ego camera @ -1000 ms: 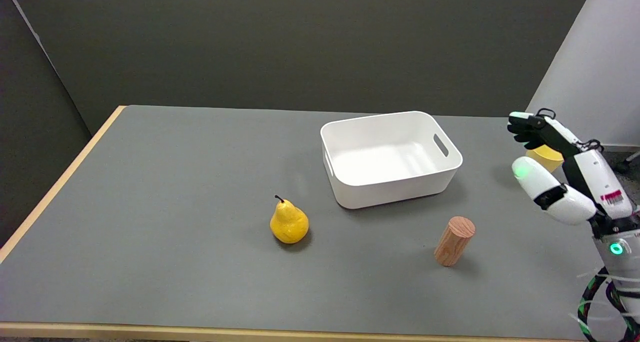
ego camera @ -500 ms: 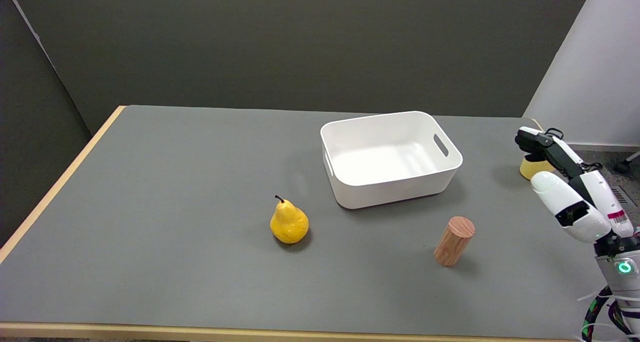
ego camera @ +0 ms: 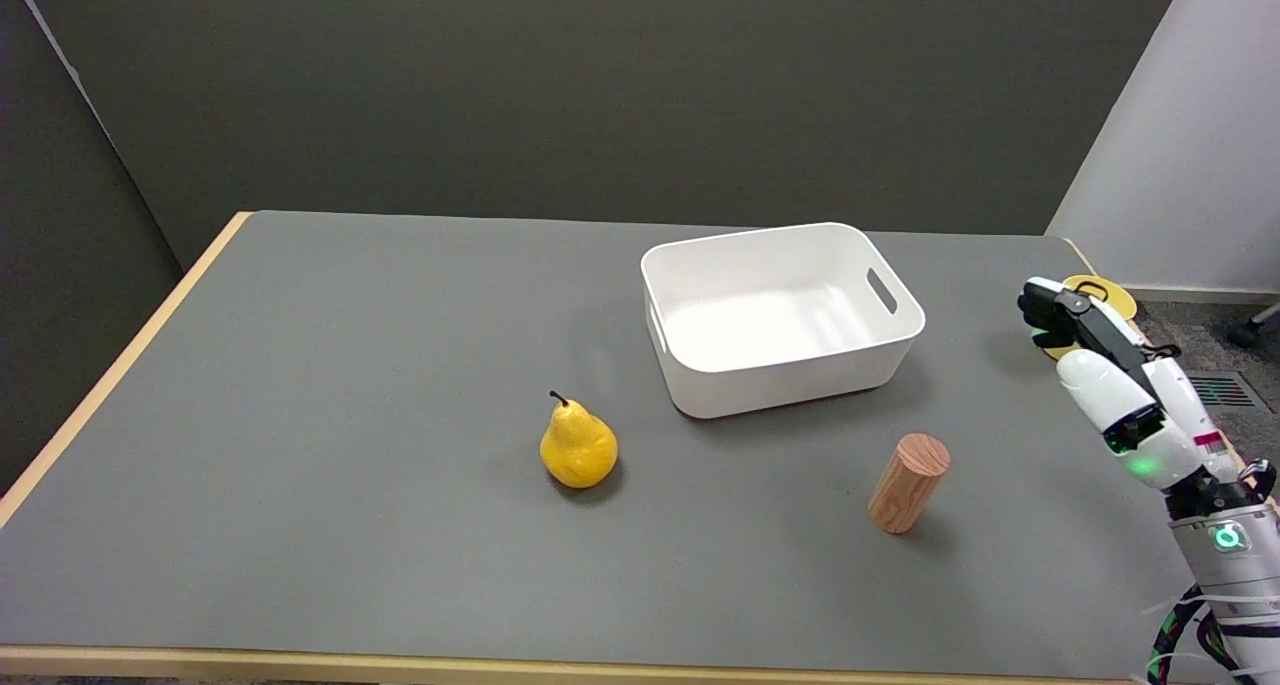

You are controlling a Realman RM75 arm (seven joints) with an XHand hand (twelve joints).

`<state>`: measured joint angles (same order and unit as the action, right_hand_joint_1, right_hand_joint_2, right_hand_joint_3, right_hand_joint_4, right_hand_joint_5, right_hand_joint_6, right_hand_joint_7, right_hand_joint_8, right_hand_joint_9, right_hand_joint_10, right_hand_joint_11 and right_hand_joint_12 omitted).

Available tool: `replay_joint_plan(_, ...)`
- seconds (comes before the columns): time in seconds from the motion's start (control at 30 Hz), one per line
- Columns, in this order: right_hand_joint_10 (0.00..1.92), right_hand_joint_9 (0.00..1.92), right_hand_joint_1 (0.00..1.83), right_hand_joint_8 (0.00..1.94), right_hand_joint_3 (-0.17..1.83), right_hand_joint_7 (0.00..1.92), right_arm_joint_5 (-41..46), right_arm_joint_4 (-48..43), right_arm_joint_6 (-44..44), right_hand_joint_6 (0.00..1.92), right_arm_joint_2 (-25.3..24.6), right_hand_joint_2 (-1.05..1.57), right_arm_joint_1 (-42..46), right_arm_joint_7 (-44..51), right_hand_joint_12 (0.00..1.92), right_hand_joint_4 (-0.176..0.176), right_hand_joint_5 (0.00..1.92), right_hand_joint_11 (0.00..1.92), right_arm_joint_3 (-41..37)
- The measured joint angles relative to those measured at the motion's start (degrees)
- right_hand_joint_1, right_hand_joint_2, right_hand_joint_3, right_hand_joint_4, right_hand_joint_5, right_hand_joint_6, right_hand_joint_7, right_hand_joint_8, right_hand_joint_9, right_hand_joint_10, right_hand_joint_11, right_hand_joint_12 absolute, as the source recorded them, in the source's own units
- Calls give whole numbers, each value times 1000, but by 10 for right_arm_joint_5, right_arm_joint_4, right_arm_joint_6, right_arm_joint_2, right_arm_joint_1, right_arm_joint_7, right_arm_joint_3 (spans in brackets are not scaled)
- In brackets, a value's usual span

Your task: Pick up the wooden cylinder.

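The wooden cylinder (ego camera: 908, 483) stands upright on the grey table (ego camera: 350, 385), right of centre and near the front, with its grain-patterned top showing. My right hand (ego camera: 1110, 390) hovers at the table's right edge, well to the right of the cylinder and apart from it. Its fingers stretch out toward the far side and it holds nothing.
A white bin (ego camera: 780, 390) with cut-out handles sits just behind the cylinder. A yellow pear (ego camera: 578, 446) stands to the left of centre. A small yellow object (ego camera: 1105, 294) lies at the right edge, partly hidden behind my fingertips.
My right hand has come down and drawn back toward the lower right, uncovering more of the yellow object. The cylinder, pear and bin have not moved.
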<state>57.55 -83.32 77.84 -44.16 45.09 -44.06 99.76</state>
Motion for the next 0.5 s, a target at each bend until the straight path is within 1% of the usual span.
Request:
replay_joint_plan(0.17,642,128,38,395,839,243,14,14,-15,443,1,628,-12,-26,1174,-165,171,38,13)
replay_joint_plan(0.33,635,108,42,389,829,230,21,28,-28,435,1,632,-26,-51,1162,-176,156,22,25)
replay_joint_plan(0.4,634,100,34,380,771,227,22,33,-32,425,1,662,-31,-60,1126,-176,153,28,29)
replay_joint_plan(0.47,630,83,31,380,773,216,23,37,-37,420,1,659,-36,-71,1123,-176,139,15,33)
replay_joint_plan(0.5,629,60,18,398,829,187,23,39,-39,434,1,629,-38,-77,1100,-176,121,8,34)
